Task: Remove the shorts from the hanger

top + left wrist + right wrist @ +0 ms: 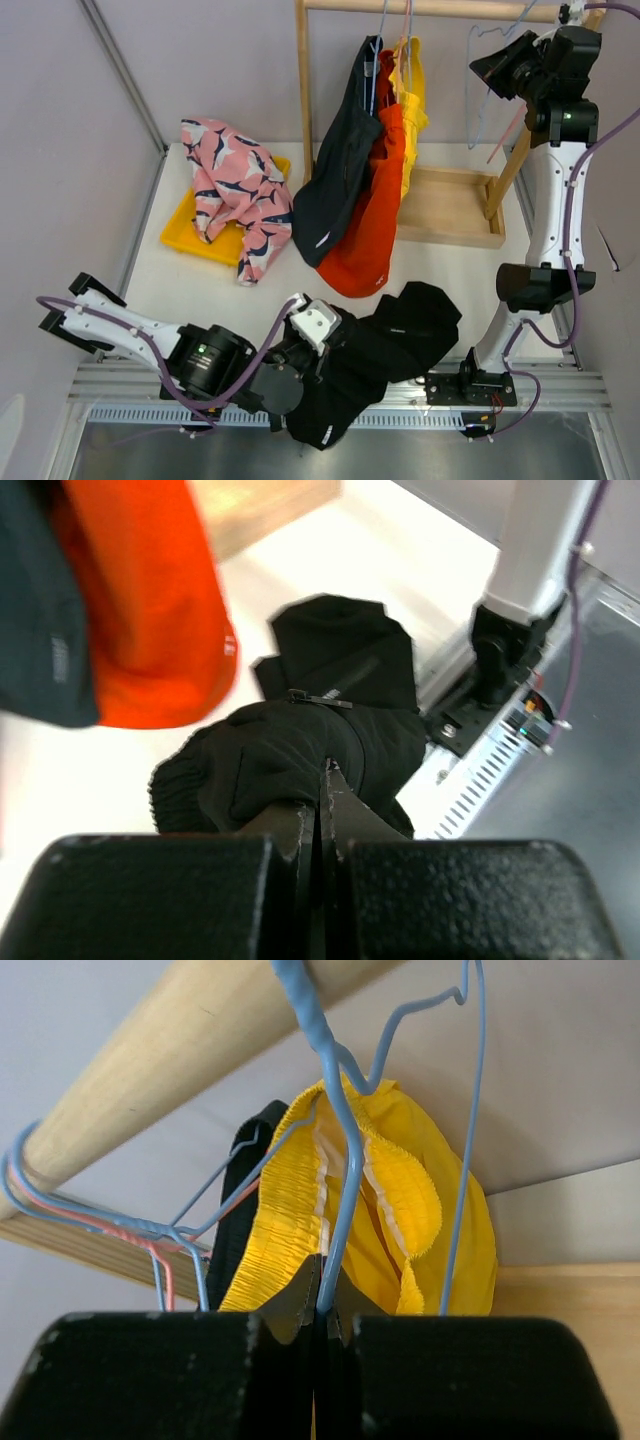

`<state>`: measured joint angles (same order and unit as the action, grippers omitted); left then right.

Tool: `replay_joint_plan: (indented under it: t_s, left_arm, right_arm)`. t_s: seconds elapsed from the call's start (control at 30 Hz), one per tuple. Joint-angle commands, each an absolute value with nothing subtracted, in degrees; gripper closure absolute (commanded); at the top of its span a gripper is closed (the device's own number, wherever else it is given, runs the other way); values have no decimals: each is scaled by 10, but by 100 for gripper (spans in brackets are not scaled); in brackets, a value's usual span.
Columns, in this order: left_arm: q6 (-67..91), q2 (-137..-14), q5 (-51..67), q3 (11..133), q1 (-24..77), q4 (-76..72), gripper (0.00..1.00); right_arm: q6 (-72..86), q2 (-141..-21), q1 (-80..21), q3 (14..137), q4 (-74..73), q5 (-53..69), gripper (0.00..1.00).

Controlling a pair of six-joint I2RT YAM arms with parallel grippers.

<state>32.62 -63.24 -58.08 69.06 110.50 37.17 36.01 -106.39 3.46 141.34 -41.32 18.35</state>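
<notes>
Shorts in five colours are what we track, and we count two pairs off the rack and three on it. The black shorts (395,335) hang in the air over the near edge of the table, between the two arm bases. The left gripper (325,780) has its jaws pinched together on a fold of that black cloth. The pink printed shorts (240,190) lie in a heap, partly on a yellow tray (180,228) at the left of the table. Under the wooden rail (440,8), the dark slate grey shorts (335,180), the orange-red shorts (375,215) and the yellow shorts (412,100) hang pressed together. The grey pair is nearest the rack's left post and the yellow pair is furthest right. High by the rail's right end, the right gripper (325,1295) has its jaws clamped on the wire of a blue hanger (338,1160). From above that hanger looks bare, though we cannot be sure. One more bare hanger (150,1230), a pink one, hangs beside it. We judge the job somewhat under half done. The black pair needs letting go, and three pairs are yet to come off their hangers.
</notes>
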Motion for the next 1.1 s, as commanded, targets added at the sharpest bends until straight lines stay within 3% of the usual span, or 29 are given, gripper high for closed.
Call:
replay_joint_plan:
  t_s: [0.0,0.13,0.33,0.37,0.4,0.5,0.73,0.93,1.07]
  left_arm:
    - [317,-622,-670,773,1104,424,100]
    - [227,-597,-665,801,1045,406,100]
    - [27,-557,-630,835,918,274,100]
    - [4,-555,-616,842,868,238,100]
    - [-50,-555,-580,872,841,223,100]
    - [-79,-576,-509,938,706,221,100]
    - [-72,-729,-304,1157,426,261,100]
    - [-35,-875,-238,1360,253,331,100]
    - [-4,-927,-169,1334,187,310,100]
  right_arm:
    - [355,-1064,32,1385,-362,211,100]
    - [353,-1007,35,1266,-310,211,100]
    - [352,-982,46,1224,-323,221,100]
    - [354,-964,47,1202,-319,222,96]
    - [356,-955,47,1191,-318,221,53]
    - [355,-913,47,1141,-319,222,1]
    - [311,-745,47,958,-329,207,1]
    - [295,-577,47,816,-337,204,0]
    - [280,-526,47,788,-361,216,1]
